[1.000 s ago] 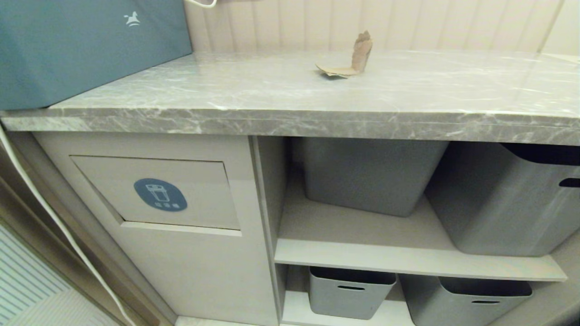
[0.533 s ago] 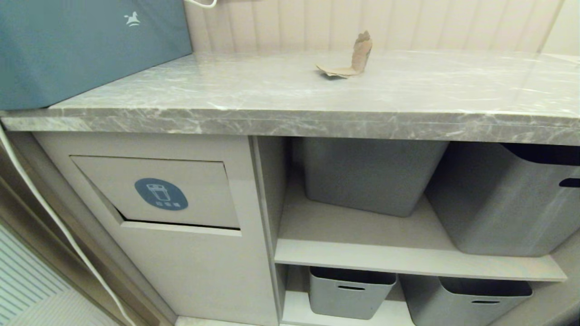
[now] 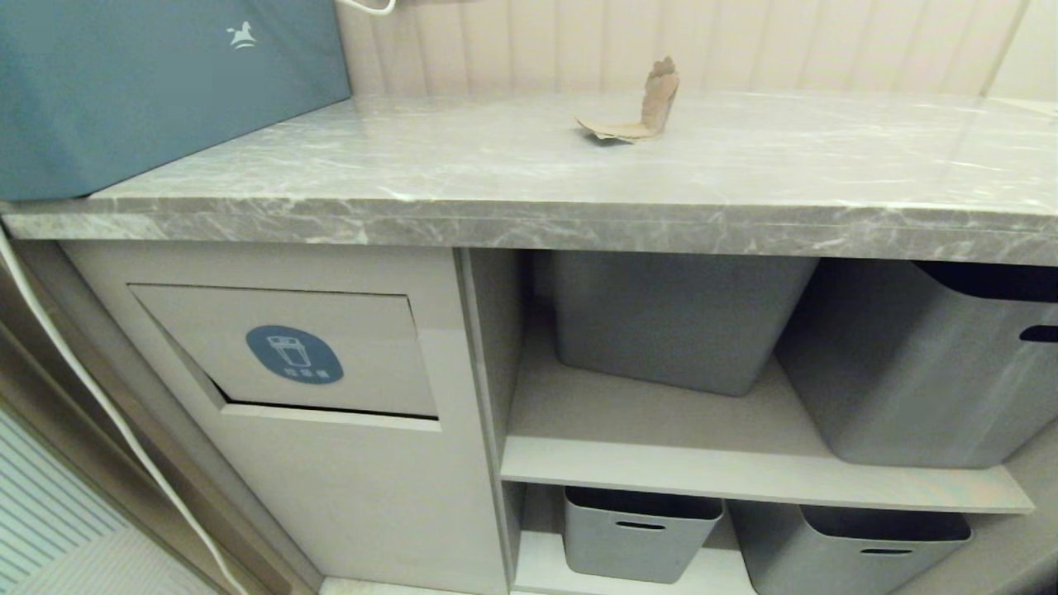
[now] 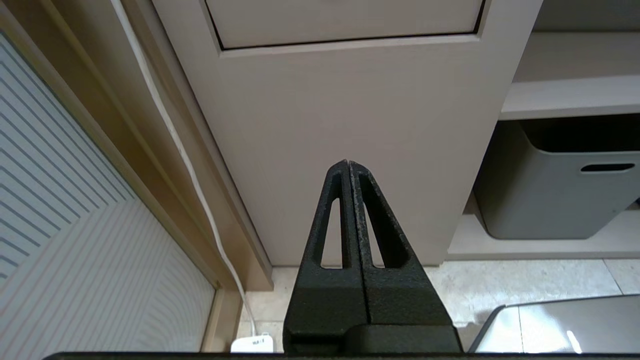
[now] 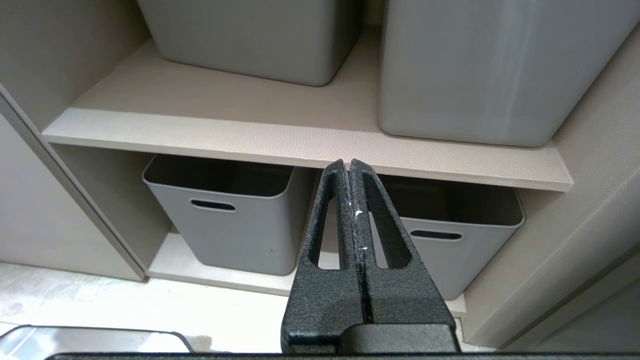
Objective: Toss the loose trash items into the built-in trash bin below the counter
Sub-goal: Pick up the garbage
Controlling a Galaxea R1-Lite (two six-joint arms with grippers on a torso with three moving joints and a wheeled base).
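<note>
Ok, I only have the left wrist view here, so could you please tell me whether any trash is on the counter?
Observer: Yes, one bent cardboard scrap lies on the counter, toward the back wall.
Operator: Thank you. Is the bin flap marked in any way?
Observer: Yes, the flap carries a round blue sticker with a white bin icon.
Operator: And where is the right gripper, please?
Observer: The right gripper is shut and points at the grey tubs under the shelf.
</note>
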